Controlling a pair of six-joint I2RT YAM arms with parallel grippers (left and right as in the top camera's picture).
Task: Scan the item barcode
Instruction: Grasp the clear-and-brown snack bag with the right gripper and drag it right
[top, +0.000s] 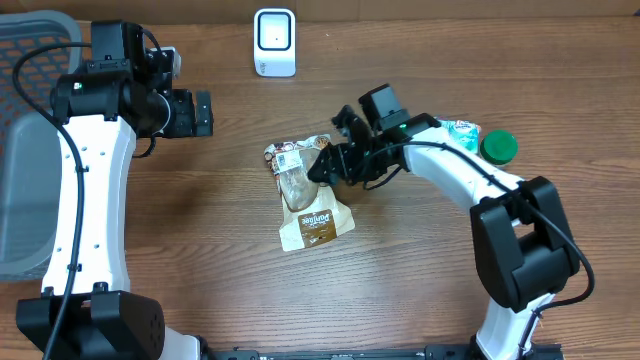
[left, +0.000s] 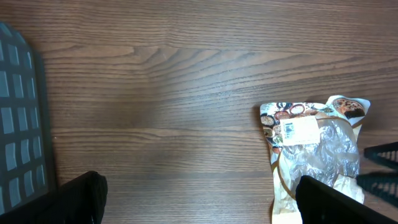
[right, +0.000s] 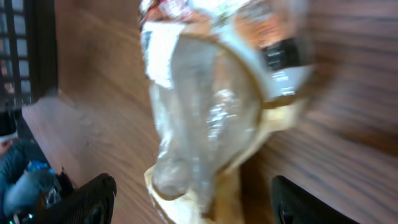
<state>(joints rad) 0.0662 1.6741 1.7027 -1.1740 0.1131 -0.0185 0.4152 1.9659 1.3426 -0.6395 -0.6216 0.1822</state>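
Currently, item one: pouch (top: 312, 205), long axis front-to-back, lying under my right gripper (top: 335, 160), jaws apart; left gripper (top: 203, 113), likewise apart, well away.

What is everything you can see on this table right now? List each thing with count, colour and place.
scanner: one, white, far edge, centre
snack bag: one, brown with clear window, lying mid-table
green cap: one, green, right side, beside the right arm
packet: one, teal and white, next to the green cap, partly hidden
basket: one, grey, left edge
table: one, brown wood
left hand: one, black, open and empty, left side, apart from the bag
right hand: one, black, open, at the snack bag's upper end
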